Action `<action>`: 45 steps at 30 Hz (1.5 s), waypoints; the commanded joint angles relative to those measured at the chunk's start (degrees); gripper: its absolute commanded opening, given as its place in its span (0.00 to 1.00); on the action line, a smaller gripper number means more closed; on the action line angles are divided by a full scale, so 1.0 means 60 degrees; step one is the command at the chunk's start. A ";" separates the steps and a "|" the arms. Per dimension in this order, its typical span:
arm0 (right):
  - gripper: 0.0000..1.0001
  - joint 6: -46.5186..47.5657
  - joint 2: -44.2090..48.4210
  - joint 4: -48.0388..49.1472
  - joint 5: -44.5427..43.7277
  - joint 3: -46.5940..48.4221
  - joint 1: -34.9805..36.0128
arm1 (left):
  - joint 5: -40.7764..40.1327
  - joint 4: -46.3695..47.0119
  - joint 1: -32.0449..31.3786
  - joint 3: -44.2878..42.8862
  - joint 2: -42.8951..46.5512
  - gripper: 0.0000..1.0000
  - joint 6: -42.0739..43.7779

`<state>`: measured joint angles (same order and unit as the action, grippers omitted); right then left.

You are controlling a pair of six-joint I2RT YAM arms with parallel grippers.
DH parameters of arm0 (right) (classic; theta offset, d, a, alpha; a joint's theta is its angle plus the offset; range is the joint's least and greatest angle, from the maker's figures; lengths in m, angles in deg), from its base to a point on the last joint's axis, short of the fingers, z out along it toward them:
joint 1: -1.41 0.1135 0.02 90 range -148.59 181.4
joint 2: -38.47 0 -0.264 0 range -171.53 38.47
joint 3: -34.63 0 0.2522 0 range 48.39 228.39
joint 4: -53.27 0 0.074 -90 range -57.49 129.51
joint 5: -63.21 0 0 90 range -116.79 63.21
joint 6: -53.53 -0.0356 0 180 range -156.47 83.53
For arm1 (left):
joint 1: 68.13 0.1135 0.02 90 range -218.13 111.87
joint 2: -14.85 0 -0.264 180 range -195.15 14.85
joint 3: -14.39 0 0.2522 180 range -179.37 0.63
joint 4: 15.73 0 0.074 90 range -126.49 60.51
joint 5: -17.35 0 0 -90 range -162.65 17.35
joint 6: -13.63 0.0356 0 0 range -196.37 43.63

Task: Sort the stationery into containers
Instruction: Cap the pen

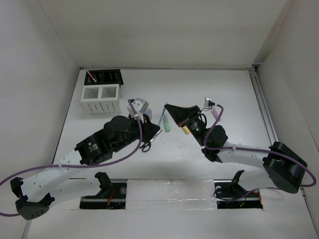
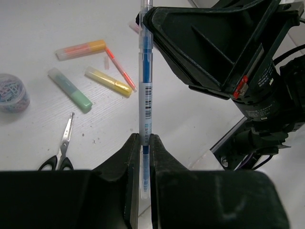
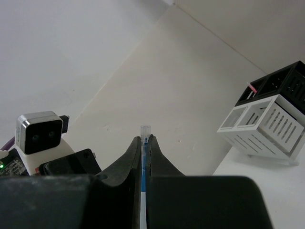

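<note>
**Blue pen (image 2: 145,95) gripped at both ends above the bench (image 1: 209,84)**

Blue pen is off the bench, in the air near its middle, right of the containers. The left end effector (image 2: 143,143) is closed tight on the pen's barrel just below the barcode label. The right end effector (image 3: 143,140) is closed just as tight on the other end, with the clear tip poking out past its fingers.

On the bench beneath lie an orange marker (image 2: 81,49), a green marker (image 2: 70,90) and a yellow marker (image 2: 108,81). A thin red pen (image 2: 120,70) lies just beside the yellow one. Scissors (image 2: 62,148) lie shut nearer the left arm. A tub (image 2: 12,93) of coloured clips sits apart, beyond the green marker.

At the far left stands the white organizer (image 1: 101,98), both compartments showing nothing inside. The black holder (image 1: 105,76) stands right behind it, with a pink-red pen (image 1: 91,76) upright in its left end.
</note>
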<state>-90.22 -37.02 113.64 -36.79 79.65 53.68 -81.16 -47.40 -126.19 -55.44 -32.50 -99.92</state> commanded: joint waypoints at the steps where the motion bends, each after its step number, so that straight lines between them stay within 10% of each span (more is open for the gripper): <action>1: 0.00 0.0361 -0.0221 0.0302 0.0202 0.0092 0.0180 | -0.0441 0.1724 0.0024 0.0087 0.0231 0.00 -0.0206; 45: 0.08 0.1402 -0.0487 -0.0297 0.2442 0.0135 0.0268 | -0.0339 0.2165 0.0024 -0.0324 0.0275 0.00 0.0893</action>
<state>-83.14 -40.82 118.45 -31.65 79.83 53.61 -82.17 -48.04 -126.24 -54.24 -32.61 -95.68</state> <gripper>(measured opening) 0.074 0.036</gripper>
